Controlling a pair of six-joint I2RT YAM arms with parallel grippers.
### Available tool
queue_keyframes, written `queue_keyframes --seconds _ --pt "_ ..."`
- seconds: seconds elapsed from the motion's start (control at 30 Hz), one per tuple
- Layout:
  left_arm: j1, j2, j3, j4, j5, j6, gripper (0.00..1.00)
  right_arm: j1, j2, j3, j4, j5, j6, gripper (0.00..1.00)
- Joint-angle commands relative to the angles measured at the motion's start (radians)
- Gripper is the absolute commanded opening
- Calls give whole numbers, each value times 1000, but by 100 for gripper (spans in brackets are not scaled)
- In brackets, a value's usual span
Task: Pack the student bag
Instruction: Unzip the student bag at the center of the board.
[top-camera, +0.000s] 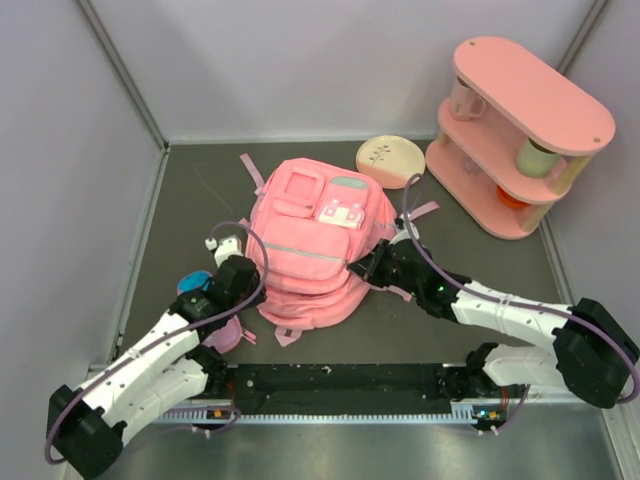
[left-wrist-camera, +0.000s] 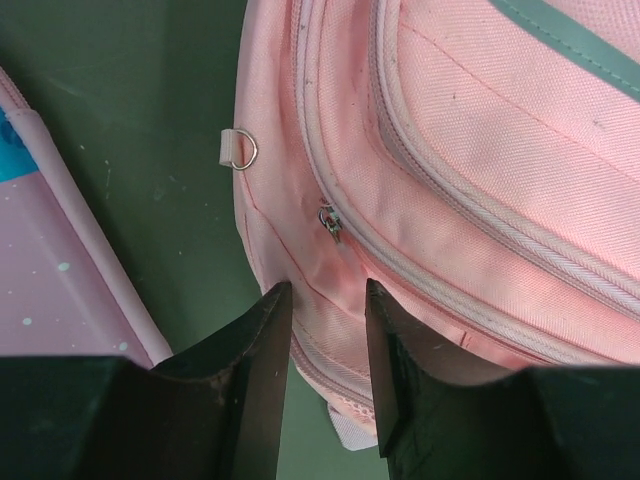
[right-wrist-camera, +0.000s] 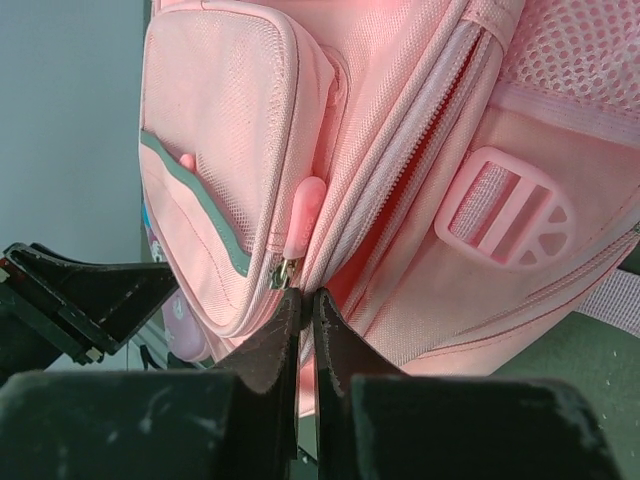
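Nearest us, by the left arm, a pink pouch (top-camera: 226, 336) lies on the table (top-camera: 480, 255), with a blue thing (top-camera: 194, 283) just beyond it. The bag (top-camera: 300, 235) lies flat at mid-table, front pockets up, between our two grippers.

Our left gripper (left-wrist-camera: 325, 290) is at the bag's left side. Its jaws stand apart, and we see no fabric pinched between them. Just past its tips are a zip slider (left-wrist-camera: 328, 222) and a small D-ring (left-wrist-camera: 243, 150) on the bag's edge.

Our right gripper (right-wrist-camera: 307, 297) is at the bag's right side with its jaws clenched tight. The tips touch the bag just below a zip pull (right-wrist-camera: 302, 208), with a pink buckle (right-wrist-camera: 505, 205) to one side. We cannot tell whether they pinch anything.

Farther back, a cream plate (top-camera: 390, 160) lies just beyond the bag's far right corner. At the far right stands a pink shelf (top-camera: 525, 95) with cups on its tiers.
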Motion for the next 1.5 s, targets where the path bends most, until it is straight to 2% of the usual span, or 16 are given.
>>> queue_keyframes --seconds 0.0,0.2,0.4,0.47,0.57,0.67,0.8,0.93,1.17,1.47 --pt "3 28 41 87 10 29 40 -19 -59 65 58 52 -47 0" --pt "3 88 47 154 53 2 42 -20 -56 74 59 39 -61 0" --pt "5 154 44 176 67 -9 39 -19 -50 80 62 26 -71 0" --pt "3 137 71 145 86 -12 40 -19 -49 84 55 26 -75 0" --pt "3 90 126 101 128 7 47 -19 -49 91 48 27 -79 0" --pt "3 42 162 62 123 6 50 -19 -47 94 45 30 -84 0" --pt "3 12 140 104 123 -2 53 -19 -40 98 48 24 -85 0" --pt "3 45 84 154 162 -20 49 -19 -35 103 45 18 -85 0" --pt "3 104 61 134 180 -29 45 -20 -47 106 36 24 -88 0" --pt "3 41 59 61 137 -31 47 -19 -55 115 19 23 -96 0"
